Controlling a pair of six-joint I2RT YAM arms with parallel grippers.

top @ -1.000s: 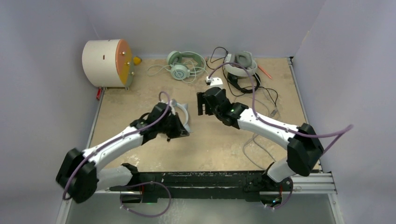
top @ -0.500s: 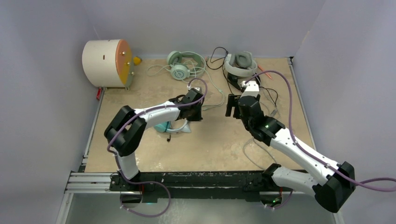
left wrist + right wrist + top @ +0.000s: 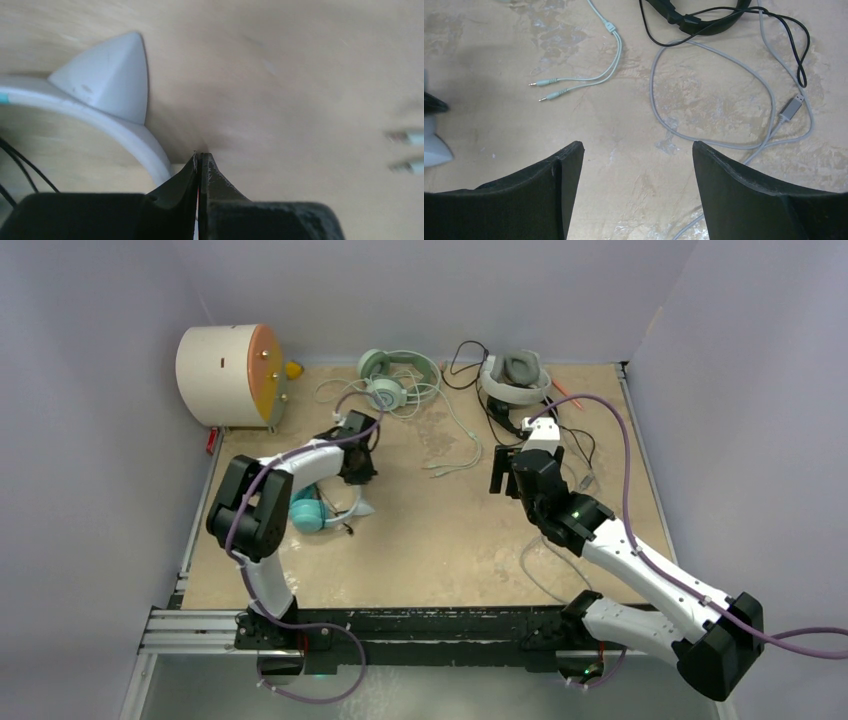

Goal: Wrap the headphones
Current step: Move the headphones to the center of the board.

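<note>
The small teal-cupped headphones lie at the left middle of the table, white band and its pointed ear close up in the left wrist view. My left gripper is shut just beside that band, with nothing visibly held. The mint-green headphones sit at the back, their two plugs out on the table. The white-and-grey headphones and the thin black headphones lie at the back right. My right gripper hangs open over bare table.
A cream drum with an orange face stands at the back left. A grey cable with a USB plug loops across the right side of the table. Walls close in the back and the right side.
My left arm has pulled back toward the left rear, and the teal headphones now lie further left. My right arm swung right a second ago and has since barely moved.
</note>
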